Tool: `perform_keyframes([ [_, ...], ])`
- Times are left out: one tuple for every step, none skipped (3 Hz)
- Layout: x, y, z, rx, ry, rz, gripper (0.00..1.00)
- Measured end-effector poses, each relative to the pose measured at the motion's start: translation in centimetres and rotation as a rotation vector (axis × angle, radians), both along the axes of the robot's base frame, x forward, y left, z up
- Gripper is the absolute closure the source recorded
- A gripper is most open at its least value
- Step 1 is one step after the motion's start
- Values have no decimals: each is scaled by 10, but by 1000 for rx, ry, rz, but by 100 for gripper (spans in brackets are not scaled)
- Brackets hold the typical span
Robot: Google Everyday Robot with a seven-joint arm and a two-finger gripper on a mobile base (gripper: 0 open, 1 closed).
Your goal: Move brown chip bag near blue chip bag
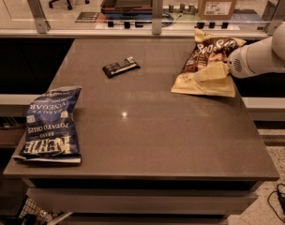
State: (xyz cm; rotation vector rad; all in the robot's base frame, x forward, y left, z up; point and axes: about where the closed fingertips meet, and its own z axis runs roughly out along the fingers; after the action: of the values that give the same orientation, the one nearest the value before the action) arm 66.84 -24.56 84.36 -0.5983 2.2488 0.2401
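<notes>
- The table [147, 125], a dark brown slab, fills the middle of the camera view; every place below is given against it.
- The blue chip bag [51, 125] is laid flat at the table's near left corner. Its long axis runs along the left edge and its pale band lies at the near end.
- The brown chip bag [203, 69] is found at the table's far right corner. Its long axis runs from the far edge towards the near one, and its upper end appears raised off the surface.
- The gripper [229, 65] is brought in from beyond the table's right edge on a white arm and is set against the right side of the brown chip bag, which lies directly to its left. Whether a hold has been taken cannot be told.
- A small dark candy bar [120, 67] is seen lying on the table's far middle part.
- The carry is judged to run diagonally across the table, from far right to near left, so the bag must be drawn away from the arm's side. The candy bar is judged to lie just to the far side of that line.
</notes>
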Motion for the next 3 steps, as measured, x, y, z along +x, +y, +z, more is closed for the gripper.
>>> perform_keyframes([
  [0,0,0,0,0,0,100],
  [0,0,1,0,0,0,100],
  [0,0,2,0,0,0,100],
])
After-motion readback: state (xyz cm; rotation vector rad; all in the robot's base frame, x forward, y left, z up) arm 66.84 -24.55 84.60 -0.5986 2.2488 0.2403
